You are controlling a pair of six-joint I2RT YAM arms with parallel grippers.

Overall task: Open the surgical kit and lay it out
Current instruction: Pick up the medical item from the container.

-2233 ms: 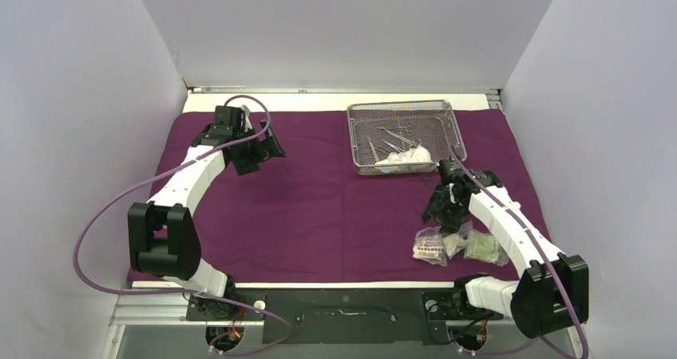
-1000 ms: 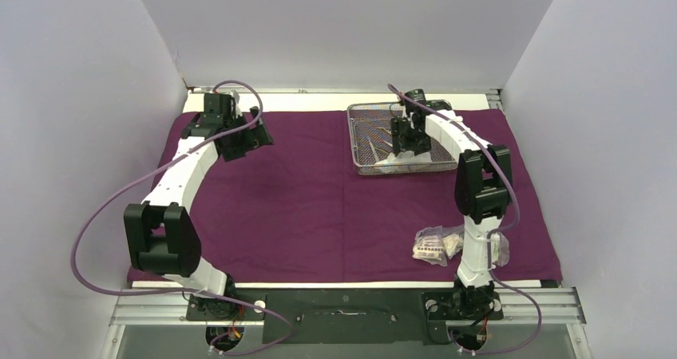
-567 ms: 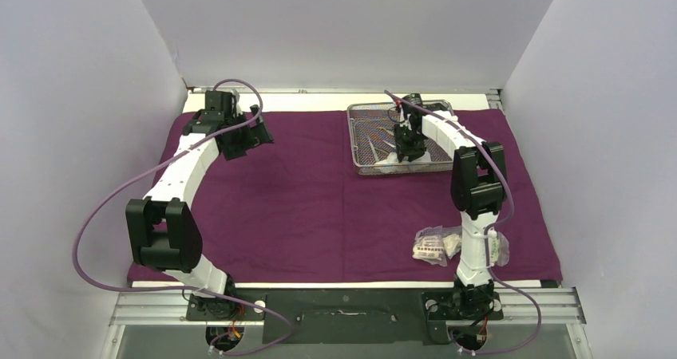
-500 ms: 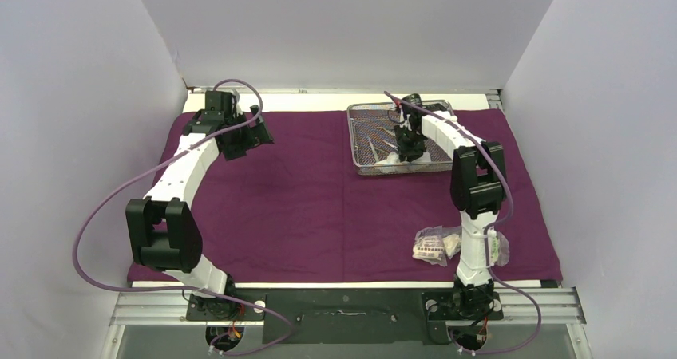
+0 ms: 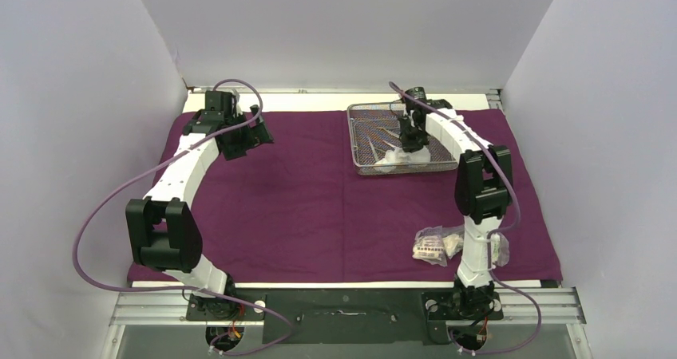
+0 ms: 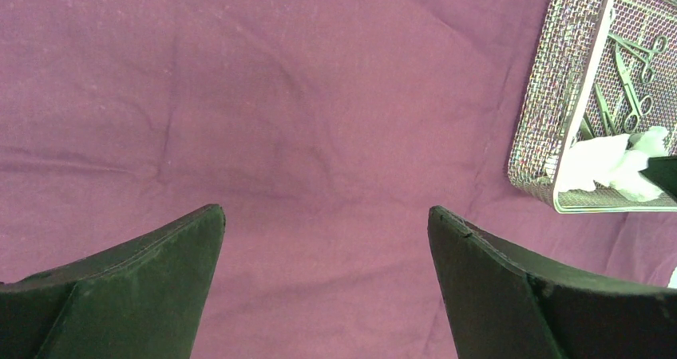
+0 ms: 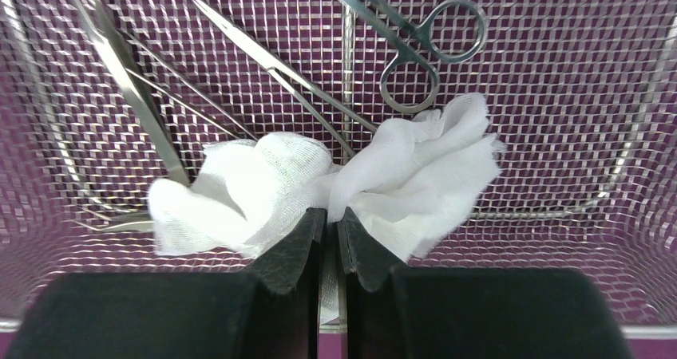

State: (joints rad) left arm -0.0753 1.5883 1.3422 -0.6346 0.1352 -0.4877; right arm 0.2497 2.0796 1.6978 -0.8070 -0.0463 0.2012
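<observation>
Right tool [image 7: 329, 217] has closed on gauze [image 7: 259, 185]; forceps [image 7: 411, 44] lie diagonally.

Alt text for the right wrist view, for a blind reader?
The right gripper, shut, pinches a wad of white gauze inside the wire-mesh tray. Ring-handled steel forceps and slim tweezers lie on the mesh just beyond the gauze.

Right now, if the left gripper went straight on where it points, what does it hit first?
Likely the bare purple cloth, depth unclear: nothing else shows ahead of the open left gripper. The wire-mesh tray sits off to the side.
</observation>
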